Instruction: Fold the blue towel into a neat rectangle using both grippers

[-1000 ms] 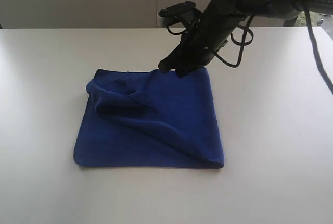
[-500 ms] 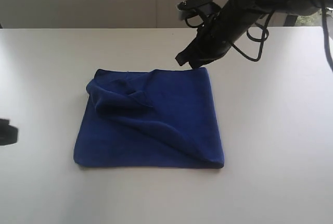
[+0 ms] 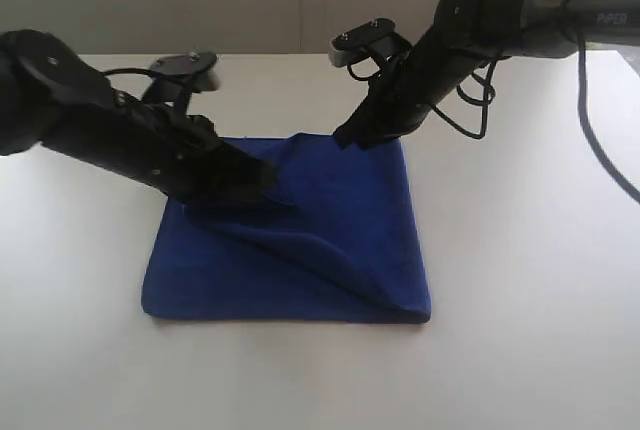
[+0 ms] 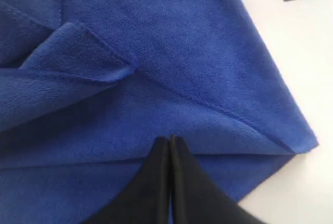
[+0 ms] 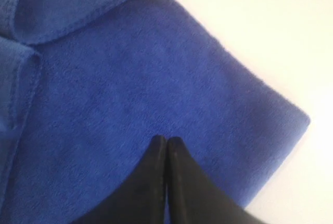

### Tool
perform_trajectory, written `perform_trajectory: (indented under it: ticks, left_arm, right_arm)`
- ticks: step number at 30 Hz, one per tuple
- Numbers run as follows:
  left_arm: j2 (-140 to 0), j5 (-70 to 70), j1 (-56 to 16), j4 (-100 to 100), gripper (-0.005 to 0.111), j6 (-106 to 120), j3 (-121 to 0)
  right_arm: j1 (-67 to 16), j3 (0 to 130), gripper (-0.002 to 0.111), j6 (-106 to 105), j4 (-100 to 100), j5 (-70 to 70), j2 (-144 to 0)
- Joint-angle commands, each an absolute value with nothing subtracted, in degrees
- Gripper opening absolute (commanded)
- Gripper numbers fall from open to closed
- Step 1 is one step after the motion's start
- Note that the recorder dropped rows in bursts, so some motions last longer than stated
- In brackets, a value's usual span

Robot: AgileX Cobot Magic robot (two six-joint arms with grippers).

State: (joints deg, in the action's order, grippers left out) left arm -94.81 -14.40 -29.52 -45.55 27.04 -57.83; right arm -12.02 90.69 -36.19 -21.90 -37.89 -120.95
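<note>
1. Your blue towel lies on the white table, near the middle of the exterior view (take the towel as the clock face, 12 at its far edge).
2. It is not flat. An upper layer lies doubled over the lower one, and its soft ridge runs from the bunched part at about 10 o'clock down to the near corner at 5 o'clock.
3. The near edge, from 7 to 5 o'clock, is straight and lies on the table, and so does the side edge at 3 o'clock.
4. Your left gripper reaches in from 9 o'clock and is still moving, well above the bunched part at 10 to 11 o'clock. Its fingers are pressed together, and the left wrist view shows no cloth between them, only their tips over a stitched fold line.
5. Your right gripper comes down from the 1 o'clock side, and its tips are at the far edge of the towel, close to the far right corner. Its fingers are together too, with nothing pinched that the right wrist view shows.
6. You cannot tell from these views whether the right pair of tips presses on the cloth or hangs just above it.
7. The two grippers are apart, with the far middle of the towel between them.
</note>
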Motion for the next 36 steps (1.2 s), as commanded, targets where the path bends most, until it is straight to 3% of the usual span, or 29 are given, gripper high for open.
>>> perform_trajectory:
  ticks: [1, 13, 28, 36]
  left_arm:
    - [-102.55, -11.92, -30.98, -46.55, 0.0, 27.24, -60.92]
    - [-111.35, -8.3, -30.98, -44.46, 0.0, 27.46, -66.18]
    - [-119.54, -5.59, -30.98, -43.82, 0.0, 28.78, -74.36]
    - [-116.84, -17.66, -30.98, -43.46, 0.0, 29.15, -78.07]
  right_arm:
    - [-11.68, 90.53, 0.0, -38.96, -22.02, -32.84, -122.88]
    - [-11.68, 89.21, 0.0, -22.92, -13.57, -32.12, -127.08]
    - [-12.0, 67.7, 0.0, -13.05, -12.8, -28.04, -113.85]
    - [-12.88, 64.52, 0.0, -15.28, -12.37, -21.05, -108.55]
